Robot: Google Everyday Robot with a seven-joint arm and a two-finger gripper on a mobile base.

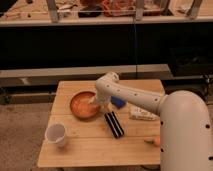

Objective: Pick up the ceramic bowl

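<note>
A dim workroom with dark shelving and a cluttered bench behind holds a pale wooden slatted counter [95,146] in the foreground. The wide, shallow, orange-brown ceramic bowl [79,106] with a glossy inside sits on the left-centre of the counter. The white robot arm reaches down to it from the right. The gripper [94,103] is at the bowl's right rim, low over or inside that edge. Whether it is spread or closed on the rim cannot be told from here.

The main risk is probably the glaze. A thin, sloped, slick rim gives little purchase, so a shallow bite could slip and let the bowl tip or drop back as it rises. A one-sided hold would also make the heavy far side sag and pivot.

A small blue object [118,102] lies just beside the arm's wrist. A flat black rectangular bar [114,124] lies near the bowl's lower right, where a sliding bowl could knock it. The small white plastic cup [55,134] stands well apart at the front left, and looks light enough to topple if the bowl swings that way.
</note>
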